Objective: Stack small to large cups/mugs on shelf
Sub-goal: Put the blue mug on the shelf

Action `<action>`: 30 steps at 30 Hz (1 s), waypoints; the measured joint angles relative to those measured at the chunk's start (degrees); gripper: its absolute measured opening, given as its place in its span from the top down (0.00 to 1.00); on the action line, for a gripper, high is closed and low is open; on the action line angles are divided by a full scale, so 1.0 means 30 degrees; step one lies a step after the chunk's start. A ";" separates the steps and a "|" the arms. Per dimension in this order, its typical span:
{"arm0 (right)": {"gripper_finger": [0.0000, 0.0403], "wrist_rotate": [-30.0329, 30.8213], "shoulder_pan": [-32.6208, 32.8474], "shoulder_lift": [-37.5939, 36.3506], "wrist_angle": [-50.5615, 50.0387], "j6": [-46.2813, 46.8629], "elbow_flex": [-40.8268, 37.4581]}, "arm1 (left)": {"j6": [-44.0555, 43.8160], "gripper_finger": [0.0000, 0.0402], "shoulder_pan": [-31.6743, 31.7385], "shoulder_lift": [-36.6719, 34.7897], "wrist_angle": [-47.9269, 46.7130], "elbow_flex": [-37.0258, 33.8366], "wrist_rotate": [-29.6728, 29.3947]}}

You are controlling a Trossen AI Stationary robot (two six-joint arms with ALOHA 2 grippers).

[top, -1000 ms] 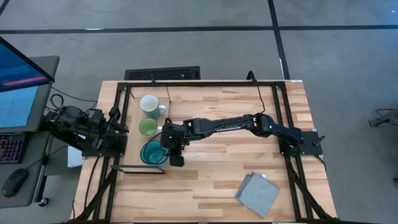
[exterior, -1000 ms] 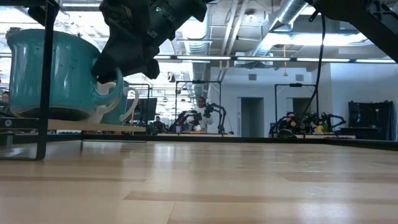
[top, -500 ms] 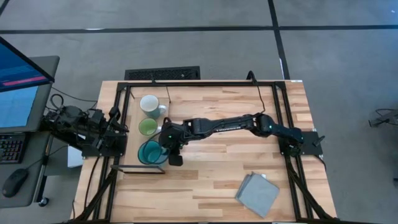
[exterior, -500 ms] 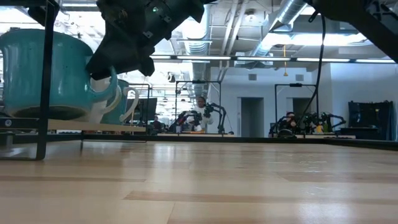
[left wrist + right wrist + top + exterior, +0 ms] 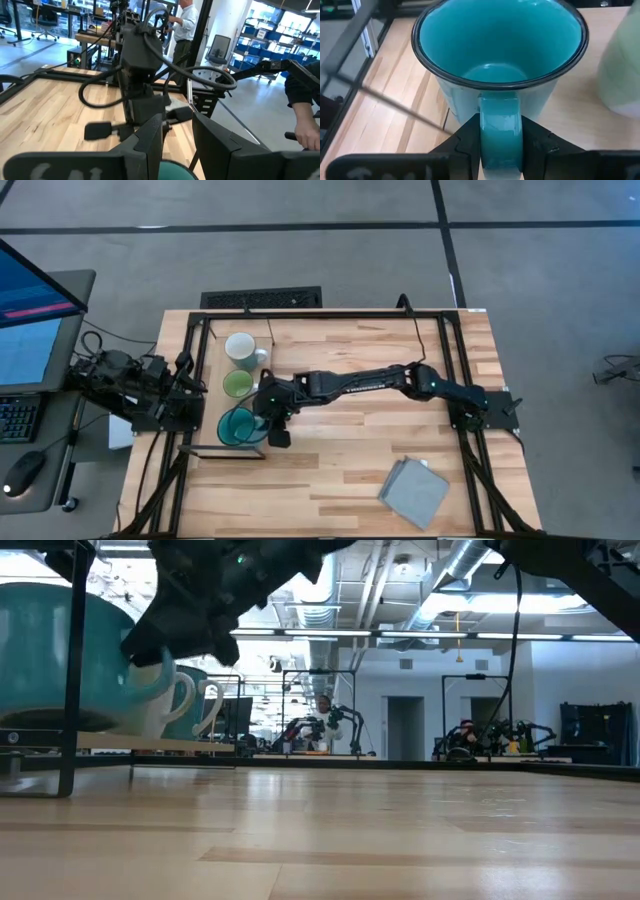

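Note:
Three mugs stand in a row on the pale shelf (image 5: pixel 214 402) at the table's left: a white one (image 5: pixel 241 347) farthest, a light-green one (image 5: pixel 237 383) in the middle, a wide teal one (image 5: pixel 238 426) nearest. My right gripper (image 5: pixel 266 425) reaches in from the right and is shut on the teal mug (image 5: pixel 500 55). The green mug (image 5: pixel 622 65) is just beside it. My left gripper (image 5: pixel 177 147) waits open, folded back off the table's left edge (image 5: pixel 183 378). My right gripper pinches the teal mug's handle (image 5: pixel 501 131) between its two fingers, one on each flat side of the loop. The fingers slant down from the table's right side. The mug stays upright, mouth up, handle (image 5: pixel 160 680) pointing right; whether its base touches the shelf I cannot tell.
A black frame edges the shelf, with an upright post (image 5: pixel 70 670) and a rail (image 5: pixel 225 450) close to the teal mug. A grey folded cloth (image 5: pixel 415 492) lies at the near right. Bare planks stretch across the table's middle (image 5: pixel 380 440).
My right gripper has carried the teal mug a little toward the table's left edge over the shelf and has tipped slightly. The mug stays upright. The other two mugs have kept still.

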 joint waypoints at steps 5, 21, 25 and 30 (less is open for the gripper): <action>0.69 -0.0933 -0.0079 0.0412 0.0607 0.0720 -0.0022 | -0.0256 0.76 -0.0007 0.0000 -0.0022 0.0000 0.0008; 0.61 -0.1044 -0.0306 0.0404 0.1682 0.1077 -0.0020 | -0.0721 0.76 0.0000 0.0000 -0.0466 0.0000 0.0109; 0.57 -0.1032 -0.0321 0.0375 0.1753 0.1099 0.0015 | -0.0727 0.76 -0.0007 0.0000 -0.0460 0.0000 0.0109; 0.54 -0.0973 -0.0299 0.0375 0.1858 0.1092 0.0015 | -0.0743 0.76 -0.0002 0.0000 -0.0457 0.0000 0.0109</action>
